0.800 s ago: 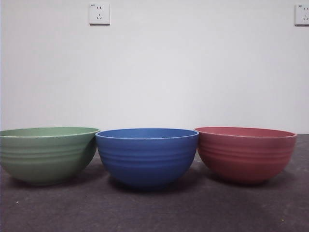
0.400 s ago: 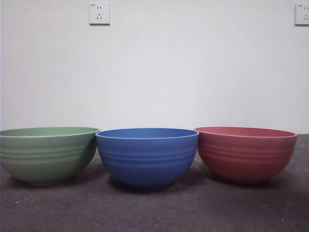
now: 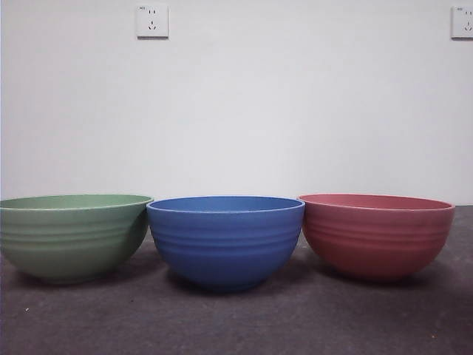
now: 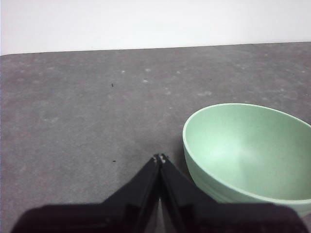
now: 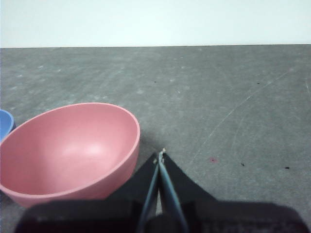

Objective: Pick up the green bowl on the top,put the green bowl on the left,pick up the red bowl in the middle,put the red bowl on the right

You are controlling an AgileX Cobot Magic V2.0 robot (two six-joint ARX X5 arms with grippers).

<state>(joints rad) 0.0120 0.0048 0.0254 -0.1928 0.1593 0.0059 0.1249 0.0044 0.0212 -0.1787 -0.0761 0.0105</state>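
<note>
The green bowl stands upright on the table at the left of the front view, its rim touching the blue bowl in the middle. The red bowl stands at the right, close against the blue one. In the left wrist view the green bowl is empty, and my left gripper is shut with nothing in it, just beside the bowl's rim. The right wrist view shows the empty red bowl, with my right gripper shut and empty beside it. Neither arm shows in the front view.
All three bowls sit in a row on a dark grey table before a white wall. A sliver of the blue bowl shows beyond the red one. Open tabletop stretches beside the green bowl, and more beside the red bowl.
</note>
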